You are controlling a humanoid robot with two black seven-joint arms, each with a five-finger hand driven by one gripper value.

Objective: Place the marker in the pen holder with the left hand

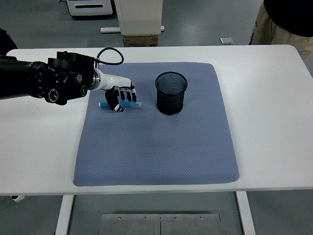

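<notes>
**Left hand over marker, left of pen holder**

Hovering left hand [119, 94] just left of the pen holder [171, 93], fingers [116, 104] hanging down, loosely spread over the marker [128, 104], gripping nothing yet. Lying flat on the blue mat [156, 142], marker pointing toward the pen holder, near but apart. Standing upright on the mat atop the white worktop [274, 122], pen holder

Marker [128, 104]: a slim blue pen lying flat and roughly horizontal on the upper left part of the blue-grey mat, its middle partly hidden. Its right end points toward the pen holder, short of it. Pen holder [171, 93]: a black wire-mesh cylinder, upright, open at the top, standing on the mat's upper centre, to the right of the marker.
</notes>
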